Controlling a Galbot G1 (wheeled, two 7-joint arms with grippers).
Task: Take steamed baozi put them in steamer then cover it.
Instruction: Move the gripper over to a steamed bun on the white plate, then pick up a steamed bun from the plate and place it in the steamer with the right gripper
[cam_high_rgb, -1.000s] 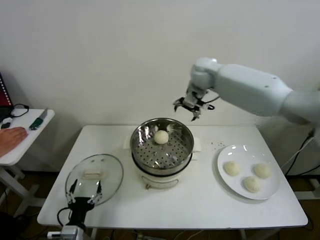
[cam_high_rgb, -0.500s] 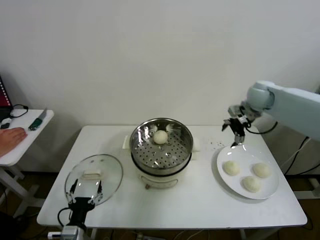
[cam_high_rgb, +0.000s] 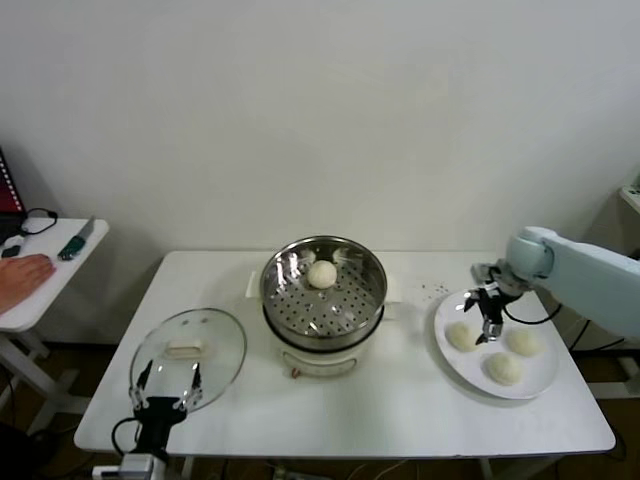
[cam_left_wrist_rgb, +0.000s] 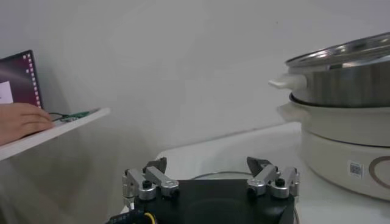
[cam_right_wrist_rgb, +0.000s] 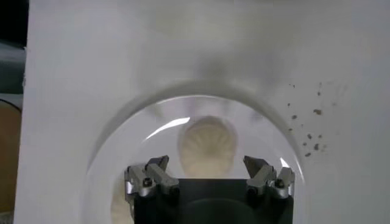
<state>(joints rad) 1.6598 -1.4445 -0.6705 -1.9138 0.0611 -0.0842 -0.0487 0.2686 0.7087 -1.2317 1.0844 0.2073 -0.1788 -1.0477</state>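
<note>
The steamer (cam_high_rgb: 323, 300), a shiny perforated steel basket on a white pot base, stands mid-table with one cream-white baozi (cam_high_rgb: 322, 274) inside at the back. Three more baozi (cam_high_rgb: 462, 336) lie on a white plate (cam_high_rgb: 455, 366) at the right. My right gripper (cam_high_rgb: 489, 325) hangs open just above that plate; in the right wrist view a pleated baozi (cam_right_wrist_rgb: 207, 146) sits between and just beyond its open jaws (cam_right_wrist_rgb: 207, 164). The glass cover (cam_high_rgb: 188, 355) with its white handle lies flat at front left. My left gripper (cam_high_rgb: 168, 385) waits open at the cover's near edge, empty (cam_left_wrist_rgb: 207, 165).
A side table at far left holds a person's hand (cam_high_rgb: 25, 272) and a small tool (cam_high_rgb: 75, 240). Dark crumbs (cam_high_rgb: 432, 291) dot the table between steamer and plate. In the left wrist view the steamer (cam_left_wrist_rgb: 341, 67) rises close by. The white wall stands right behind the table.
My right arm has swung from above the steamer's back rim over to the right and down to the plate of baozi. The left arm, cover and steamer have not moved.
</note>
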